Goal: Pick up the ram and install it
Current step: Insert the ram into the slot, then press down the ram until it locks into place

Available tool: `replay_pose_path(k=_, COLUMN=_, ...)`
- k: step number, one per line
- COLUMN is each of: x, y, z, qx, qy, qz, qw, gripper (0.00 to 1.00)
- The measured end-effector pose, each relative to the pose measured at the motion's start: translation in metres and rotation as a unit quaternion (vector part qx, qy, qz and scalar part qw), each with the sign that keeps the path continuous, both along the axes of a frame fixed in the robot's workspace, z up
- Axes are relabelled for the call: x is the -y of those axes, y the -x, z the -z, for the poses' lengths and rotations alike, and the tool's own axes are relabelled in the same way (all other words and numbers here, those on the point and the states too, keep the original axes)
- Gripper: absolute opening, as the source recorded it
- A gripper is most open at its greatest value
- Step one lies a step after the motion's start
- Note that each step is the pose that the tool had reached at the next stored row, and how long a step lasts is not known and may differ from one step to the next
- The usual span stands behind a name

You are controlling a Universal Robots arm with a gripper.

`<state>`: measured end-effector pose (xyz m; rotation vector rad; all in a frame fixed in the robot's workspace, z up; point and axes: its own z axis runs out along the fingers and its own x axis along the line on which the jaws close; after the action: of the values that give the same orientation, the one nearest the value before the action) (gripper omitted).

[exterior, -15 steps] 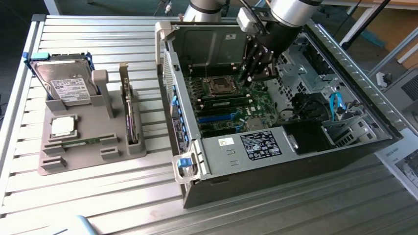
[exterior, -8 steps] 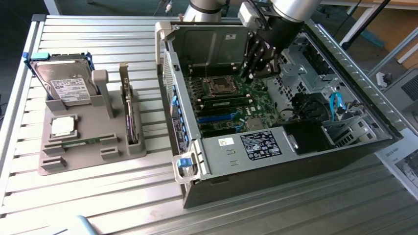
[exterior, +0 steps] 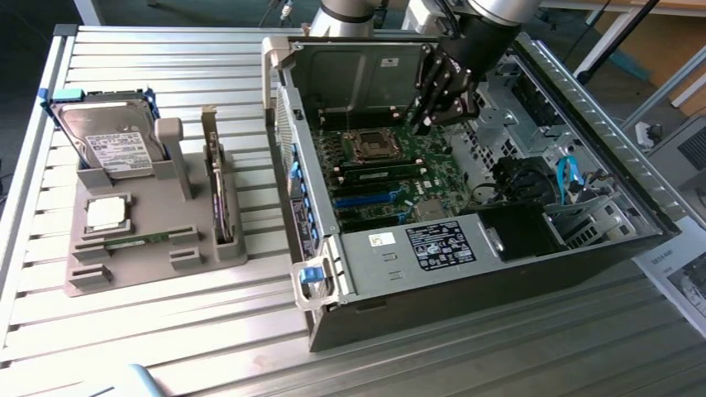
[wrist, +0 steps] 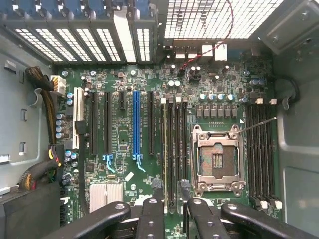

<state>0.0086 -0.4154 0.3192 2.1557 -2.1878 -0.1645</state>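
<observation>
- Two fingers (wrist: 158, 185) of the gripper (wrist: 171, 188) stand parted with bare board in the gap between them. They grip nothing.
- One ram (wrist: 164, 149), seen edge-on as a thin pale strip, is seated upright in a memory slot. It lies just beside the inner face of one fingertip; whether they touch cannot be told.
- Three empty memory slots (wrist: 177, 149) run parallel to that ram, under the gap and past the other fingertip.
- One processor socket (wrist: 218, 159), its metal frame unfilled, sits near the fingers on the far side of those empty slots from the ram.
- One further bank of memory slots (wrist: 259, 149) lies beyond the socket.
- One row of long expansion slots, among them a blue slot (wrist: 135, 124), sits on the opposite side of the fingers from the socket.
- One open computer case (exterior: 601, 141) encloses the motherboard (wrist: 119, 144), with the gripper hanging over it.
- One grey holder tray (exterior: 99, 277) rests on the slatted table (exterior: 165, 66) outside the case, well apart from the fingers, toward the exterior view's left.
- One second ram (exterior: 138, 240) stands on its long edge in that tray.
- One silver processor (exterior: 106, 213), one hard drive (exterior: 111, 141) and one upright expansion card (exterior: 223, 198) share the tray.
</observation>
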Motion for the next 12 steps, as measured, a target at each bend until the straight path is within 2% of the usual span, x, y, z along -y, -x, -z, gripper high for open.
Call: replay_pose_path(k=12, x=0.0000, y=0.0000, z=0.0000, qx=0.0000, qy=0.0000, qz=0.000, qw=1.0000, gripper=0.25)
